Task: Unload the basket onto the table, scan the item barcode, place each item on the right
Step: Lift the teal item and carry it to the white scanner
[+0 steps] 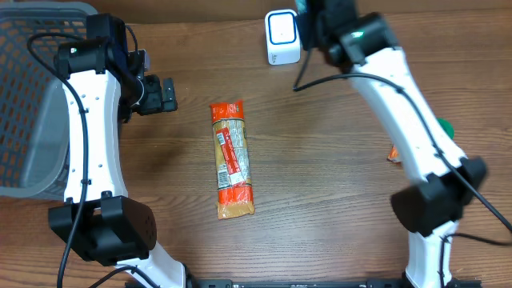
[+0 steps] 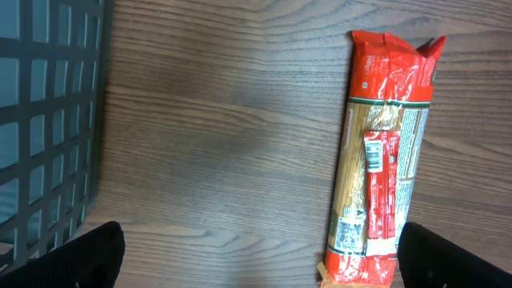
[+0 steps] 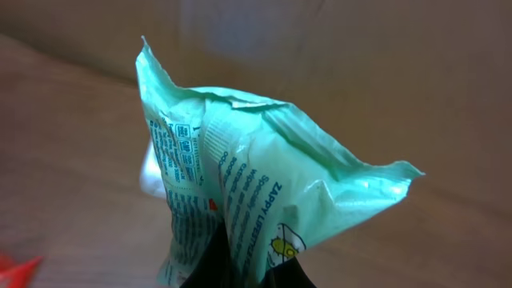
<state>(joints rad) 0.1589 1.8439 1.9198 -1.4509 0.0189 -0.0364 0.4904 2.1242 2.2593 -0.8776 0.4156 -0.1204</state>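
A: Overhead: basket (image 1: 32, 96), far left. Item?
B: Green packet (image 3: 264, 192), pinched in the closed right pincer (image 3: 244, 270), beside scanner (image 1: 282, 36). Left pincer (image 2: 264, 264) gapes wide, empty, left of pasta pack (image 2: 380, 152).

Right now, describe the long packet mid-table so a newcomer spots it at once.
Start at the grey mesh basket on the table's left, then go right past the open left claw. Flat on the wood lies the long packet: orange ends, red label strip, far longer than the squat white box beyond it.
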